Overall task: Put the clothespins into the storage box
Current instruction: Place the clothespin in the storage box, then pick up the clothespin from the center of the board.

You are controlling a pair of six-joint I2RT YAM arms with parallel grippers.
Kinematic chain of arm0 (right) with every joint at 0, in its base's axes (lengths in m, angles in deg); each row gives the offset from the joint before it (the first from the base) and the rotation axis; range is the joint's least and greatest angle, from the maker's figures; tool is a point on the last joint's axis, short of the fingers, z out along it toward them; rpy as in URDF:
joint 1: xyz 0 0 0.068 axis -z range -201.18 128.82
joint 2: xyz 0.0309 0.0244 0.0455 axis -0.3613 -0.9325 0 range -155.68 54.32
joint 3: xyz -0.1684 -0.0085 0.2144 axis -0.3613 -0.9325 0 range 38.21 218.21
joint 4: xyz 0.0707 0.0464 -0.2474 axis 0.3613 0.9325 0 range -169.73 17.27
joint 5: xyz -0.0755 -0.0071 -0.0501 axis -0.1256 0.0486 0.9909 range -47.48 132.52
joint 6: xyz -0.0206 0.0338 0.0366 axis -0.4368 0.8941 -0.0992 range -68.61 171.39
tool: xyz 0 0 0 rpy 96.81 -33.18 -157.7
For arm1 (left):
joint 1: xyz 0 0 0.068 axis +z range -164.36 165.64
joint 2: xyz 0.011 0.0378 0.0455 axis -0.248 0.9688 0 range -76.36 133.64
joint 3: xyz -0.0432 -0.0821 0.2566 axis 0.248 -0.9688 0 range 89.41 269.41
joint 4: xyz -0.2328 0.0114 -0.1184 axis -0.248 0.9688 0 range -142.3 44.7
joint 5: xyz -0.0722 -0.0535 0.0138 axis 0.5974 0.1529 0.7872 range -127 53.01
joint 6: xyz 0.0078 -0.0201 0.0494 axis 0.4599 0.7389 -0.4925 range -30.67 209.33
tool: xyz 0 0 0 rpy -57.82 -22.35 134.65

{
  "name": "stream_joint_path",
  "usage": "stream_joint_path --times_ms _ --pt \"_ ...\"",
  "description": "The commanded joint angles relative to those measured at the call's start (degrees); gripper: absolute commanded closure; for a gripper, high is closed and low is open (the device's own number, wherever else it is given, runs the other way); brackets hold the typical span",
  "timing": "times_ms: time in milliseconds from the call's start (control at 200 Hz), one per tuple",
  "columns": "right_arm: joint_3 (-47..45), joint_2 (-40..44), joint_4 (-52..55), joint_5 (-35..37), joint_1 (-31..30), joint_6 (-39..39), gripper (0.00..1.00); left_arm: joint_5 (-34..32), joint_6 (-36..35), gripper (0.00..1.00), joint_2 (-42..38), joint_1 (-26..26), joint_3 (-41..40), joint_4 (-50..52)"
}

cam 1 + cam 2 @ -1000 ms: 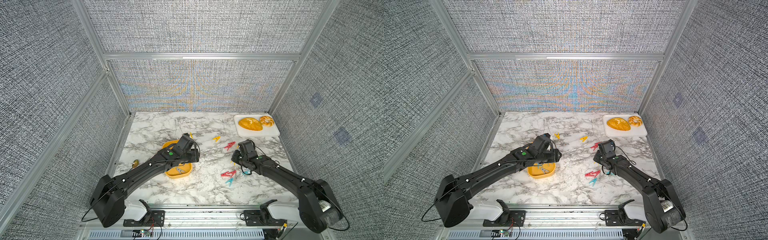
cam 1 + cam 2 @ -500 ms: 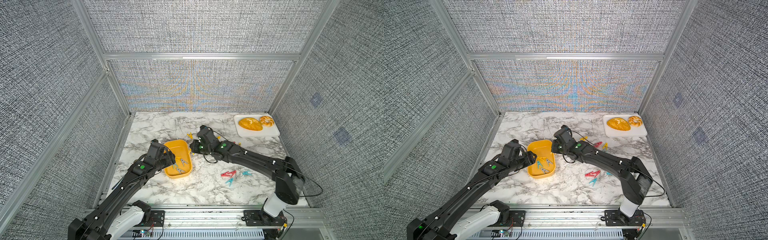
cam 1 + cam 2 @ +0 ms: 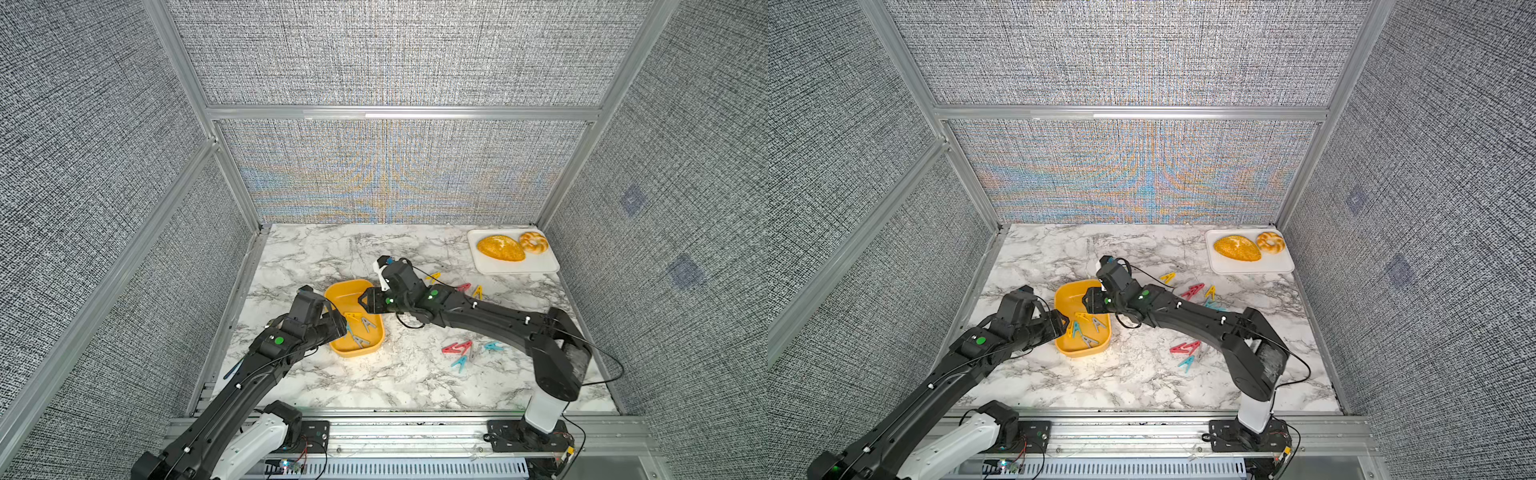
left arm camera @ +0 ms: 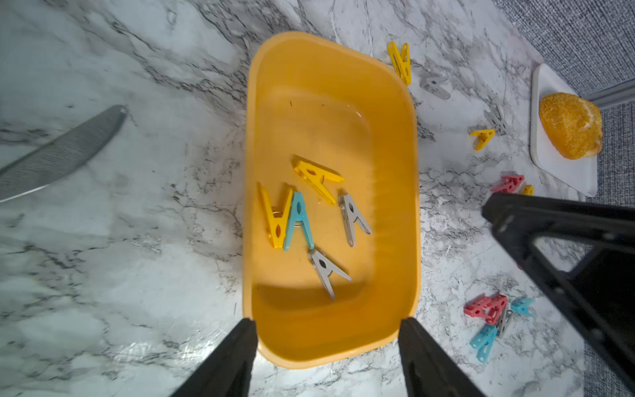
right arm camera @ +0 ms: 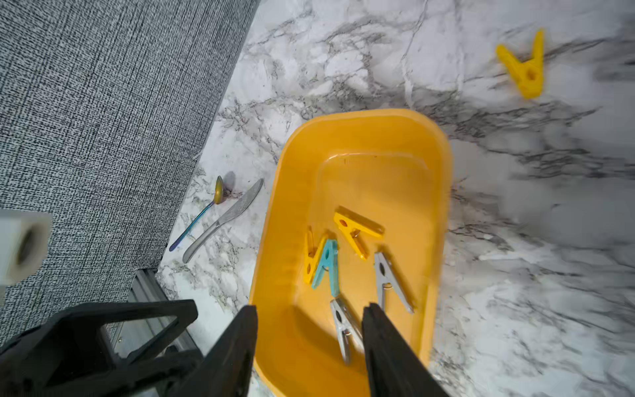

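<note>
Both tools, left tool [image 4: 326,330] and right tool [image 5: 309,319], gape empty over the shallow yellow-orange storage box [image 3: 376,347].

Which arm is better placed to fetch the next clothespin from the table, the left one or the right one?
Probably the right. The loose clothespins all lie on the right arm's side of the storage box. Both tools, left tool and right tool, hang open and empty over the box.
</note>
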Motion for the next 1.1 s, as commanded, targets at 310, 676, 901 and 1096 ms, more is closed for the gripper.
stream_joint_path --times_ms 310,676,901,1096 --pt "8.2 -5.8 10.3 4.8 13.8 -22.7 0.56 10.4 2.1 0.34 10.5 -1.8 1.0 -14.9" --pt "36.5 -31.2 19.6 2.3 16.2 -33.3 0.61 10.9 2.9 0.29 12.5 0.3 2.8 -14.2" --pt "51.4 -42.2 23.9 0.8 15.3 -37.5 0.6 10.9 2.4 0.29 11.5 1.1 2.8 -12.9" --pt "58.0 -48.1 26.7 3.2 14.6 -38.4 0.55 10.6 2.7 0.29 10.3 1.5 1.5 -12.7"
